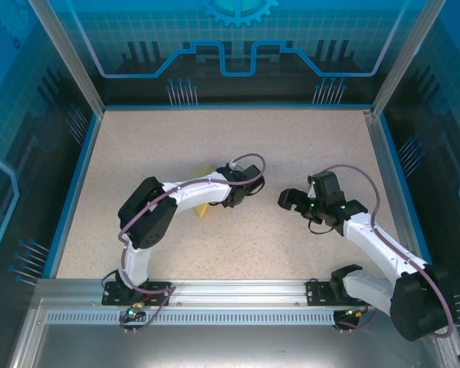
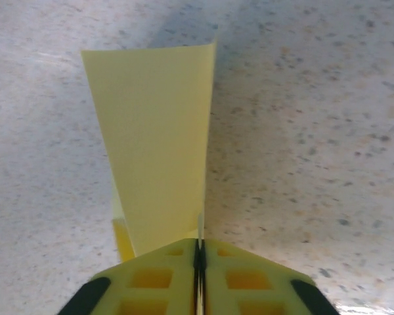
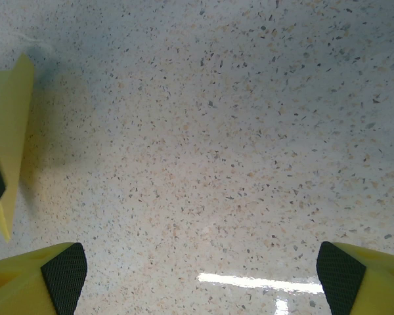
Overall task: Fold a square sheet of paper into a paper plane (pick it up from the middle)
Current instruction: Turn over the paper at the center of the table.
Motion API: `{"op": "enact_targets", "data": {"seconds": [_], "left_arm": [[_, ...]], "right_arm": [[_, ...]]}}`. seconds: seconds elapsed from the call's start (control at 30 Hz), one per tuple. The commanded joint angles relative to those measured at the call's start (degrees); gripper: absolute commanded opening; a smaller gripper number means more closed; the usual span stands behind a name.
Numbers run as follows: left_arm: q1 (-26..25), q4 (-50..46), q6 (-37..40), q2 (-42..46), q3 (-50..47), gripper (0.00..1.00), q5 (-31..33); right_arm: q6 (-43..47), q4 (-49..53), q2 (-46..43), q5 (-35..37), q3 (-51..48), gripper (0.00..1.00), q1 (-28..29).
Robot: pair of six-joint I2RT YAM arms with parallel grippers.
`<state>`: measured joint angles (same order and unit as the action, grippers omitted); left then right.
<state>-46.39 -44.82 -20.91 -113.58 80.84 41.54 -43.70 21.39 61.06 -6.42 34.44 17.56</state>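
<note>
Pale-yellow square sheet of paper [image 2: 154, 144], thin and unmarked, folded over on itself and caught by one edge in the left gripper [image 2: 200, 246]. Clamped there between two yellow fingers [image 2: 269, 262] pressed almost flush, with only the paper's thickness in the slit. Reaching away from those fingertips as a tall flat panel, narrow at the grip and broader at its far edge, with a second layer peeking out just left of the grip. Soft shadow on the speckled beige tabletop [image 2: 315, 131] ahead of that gripper and to its right.

Seen from above, left gripper [image 1: 244, 192] pointing down near the middle of the table, with slivers of the yellow sheet [image 1: 205, 208] poking out from under the white arm [image 1: 188, 192] behind it. Right gripper [image 1: 289, 199] just off to the right of the left one, near it but apart, turned toward it.

From the right wrist, right gripper [image 3: 202, 269] spread wide, black ribbed pads [image 3: 64, 272] far apart at either side, nothing but bare tabletop between them. Sheet [image 3: 10, 125] off to the left of that gripper, beyond its left fingertip, standing upright with a pointed corner on top, touched by neither right finger. Cannot tell whether its lower edge rests on the tabletop or hangs just above it.
</note>
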Motion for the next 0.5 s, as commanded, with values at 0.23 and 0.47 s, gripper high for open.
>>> {"op": "enact_targets", "data": {"seconds": [0.23,0.47], "left_arm": [[1.4,15.59,-4.64,14.92,-5.98,0.52,-28.46],[12.21,23.26,-12.4,30.81,-20.65,0.63,-35.48]], "right_arm": [[1.26,-0.82,2.14,-1.09,1.24,0.94,-0.95],[4.28,0.88,10.28,2.81,8.6,0.92,6.71]]}}
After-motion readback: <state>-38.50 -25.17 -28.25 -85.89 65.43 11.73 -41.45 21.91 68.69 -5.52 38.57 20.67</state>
